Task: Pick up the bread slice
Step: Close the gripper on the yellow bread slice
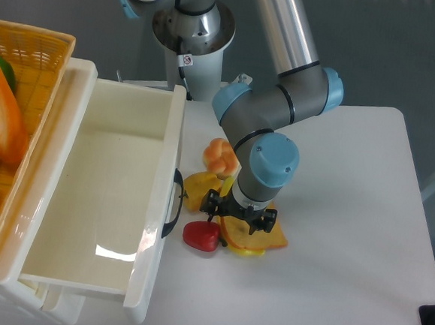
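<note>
1. The gripper [239,217] is seen just below the middle of the frame, pointed straight down from the arm [287,47], which descends from the top centre.
2. The bread slice [260,240] is found lying on top of a yellow banana-like toy on the white table [349,218], directly beneath the gripper and slightly to its lower right.
3. The dark fingers [212,205] are placed at or just above the upper edge of the bread slice; whether it is touched cannot be told.
4. The jaws are seen below the wrist, wide open and not closed on anything.
5. A red pepper-like toy [202,236] is seen just to the left of the bread slice, close to the gripper's left finger.
6. A yellow toy [200,189] is lying above the red one, and a round lobed orange bun [219,157] is placed just above that, partly covered by the arm.
7. A large white bin [109,199] is occupying the left half of the frame, with a dark handle [175,204] on its right wall facing the toys.
8. A yellow basket [30,50] is seen in the upper left corner, with a long orange loaf [2,108] resting in it.
</note>
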### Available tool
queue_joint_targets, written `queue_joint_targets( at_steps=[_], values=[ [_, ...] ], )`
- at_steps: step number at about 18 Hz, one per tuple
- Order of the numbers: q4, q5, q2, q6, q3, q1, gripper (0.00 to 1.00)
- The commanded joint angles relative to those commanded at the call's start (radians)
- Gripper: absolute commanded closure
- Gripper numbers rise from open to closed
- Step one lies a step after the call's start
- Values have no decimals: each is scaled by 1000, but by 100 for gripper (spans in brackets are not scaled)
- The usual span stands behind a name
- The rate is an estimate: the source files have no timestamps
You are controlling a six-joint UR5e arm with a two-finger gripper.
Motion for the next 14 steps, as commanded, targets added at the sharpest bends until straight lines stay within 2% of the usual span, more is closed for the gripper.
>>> queue_joint_targets(
  at_steps=[14],
  values=[
    [-2,20,-5,51,-2,6,0]
  ],
)
